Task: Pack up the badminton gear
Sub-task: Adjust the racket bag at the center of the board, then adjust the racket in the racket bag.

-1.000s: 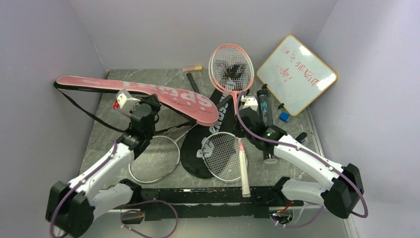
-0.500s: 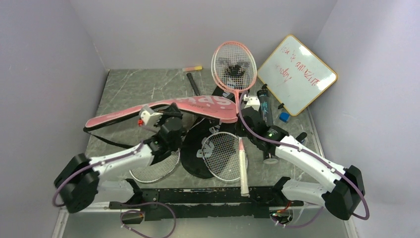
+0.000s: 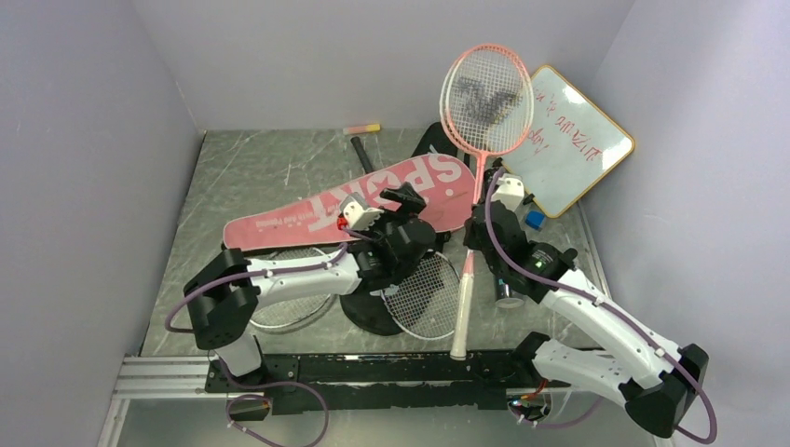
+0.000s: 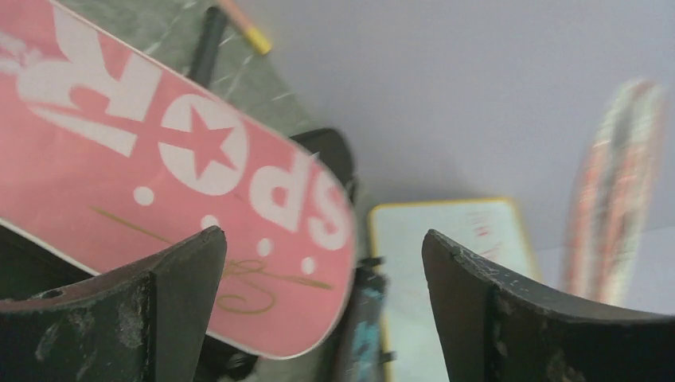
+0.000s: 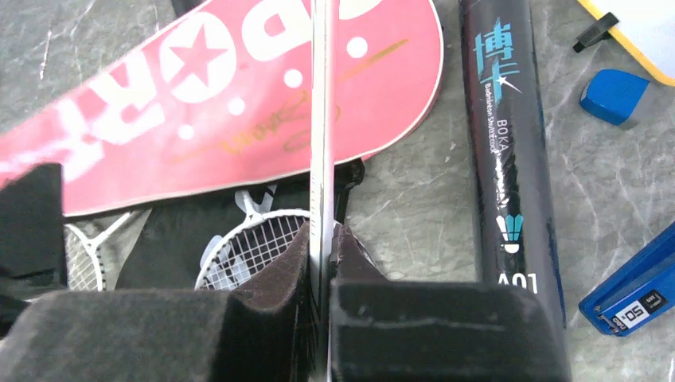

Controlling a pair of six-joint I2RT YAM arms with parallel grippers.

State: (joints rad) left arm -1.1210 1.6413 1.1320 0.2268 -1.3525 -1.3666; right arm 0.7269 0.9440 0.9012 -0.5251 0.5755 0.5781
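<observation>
Here the right gripper [image 5: 324,239] pinches the pink racket [image 3: 486,101], dark tube [image 5: 505,159] just beside. Left gripper [image 4: 322,243] spread; pink cover [image 4: 159,159] ahead.

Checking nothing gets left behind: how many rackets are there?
3. One pink-framed racket upright in right tool; white-framed racket on the black cover; second white-framed racket under the left arm. Covers may hide more.

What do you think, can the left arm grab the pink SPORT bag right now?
Probably yes. The left gripper is high above the pink SPORT cover, jaws wide open and empty, and nothing lies on top of the cover. The right gripper holds the pink racket up, out of the way.
</observation>
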